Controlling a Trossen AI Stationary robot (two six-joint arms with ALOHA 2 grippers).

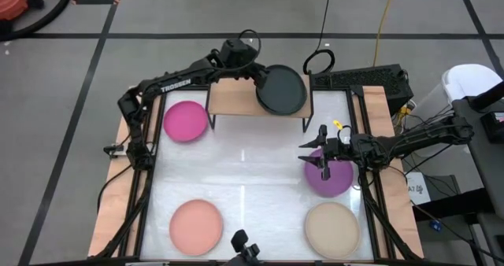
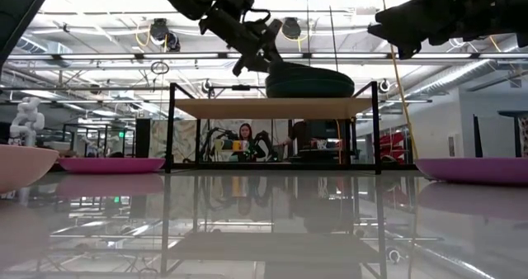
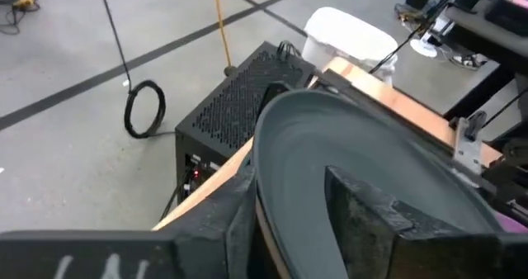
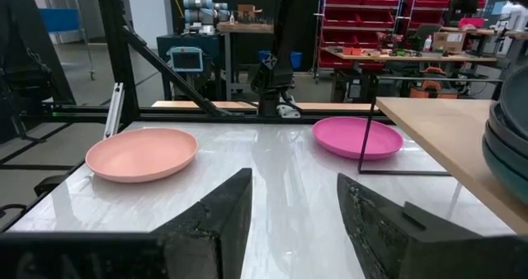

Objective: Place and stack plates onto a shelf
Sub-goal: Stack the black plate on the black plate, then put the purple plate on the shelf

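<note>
The light-wood shelf (image 1: 236, 101) stands at the table's far edge. A stack of dark plates (image 1: 281, 90) sits on its right half and also shows in the low view (image 2: 309, 82). My left gripper (image 1: 260, 79) is letting go of the top dark teal plate (image 3: 371, 147) at the stack's left side. My right gripper (image 1: 323, 156) is open and empty, above the purple plate (image 1: 335, 179). The magenta plate (image 1: 186, 120), salmon plate (image 1: 196, 227) and beige plate (image 1: 332, 228) lie flat on the table. My left gripper is opening at the dark teal plate's rim (image 3: 262, 188), on the side toward the table's left. One finger (image 3: 363, 213) is inside the plate and one (image 3: 235, 217) is outside under the rim. The fingers come slanting down from the left. The plate sits on the stack.
A black box and coiled cable (image 1: 318, 61) lie behind the shelf. The shelf's left half (image 1: 228, 97) is bare wood. From the right wrist view the shelf edge (image 4: 437, 139) and the stacked rims (image 4: 507, 139) lie to one side.
</note>
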